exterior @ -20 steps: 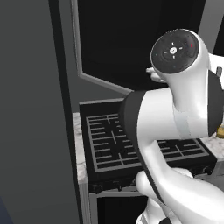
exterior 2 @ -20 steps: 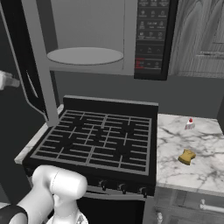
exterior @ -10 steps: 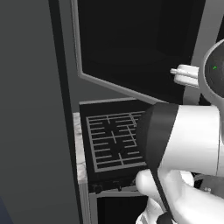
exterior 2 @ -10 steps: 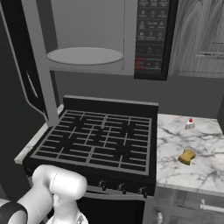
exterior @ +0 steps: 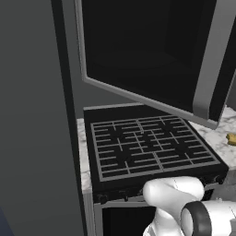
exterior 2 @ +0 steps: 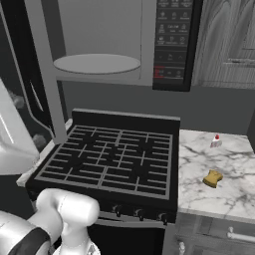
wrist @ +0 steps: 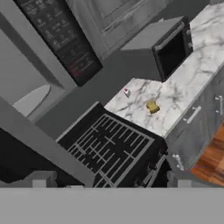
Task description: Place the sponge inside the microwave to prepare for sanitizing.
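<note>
A black grated stove (exterior 2: pixel 114 159) adjoins a marble counter (exterior 2: pixel 224 194) beneath grey wood-grain cabinets (exterior 2: pixel 224 40).

Worktop (exterior 2: pixel 234 191) glossy veined marble; stove (exterior 2: pixel 114 159) matt black grate; microwave (exterior 2: pixel 174 45) door dark glass; cabinets (exterior 2: pixel 224 40) grey woodgrain.

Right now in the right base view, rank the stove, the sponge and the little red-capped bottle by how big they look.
1. stove, largest by far
2. sponge
3. red-capped bottle, smallest, though it stands farther back, so the gap with the sponge is unsure

2 base views flanking the stove (exterior 2: pixel 112 159) (shared), hand view tilted, farther back
</note>
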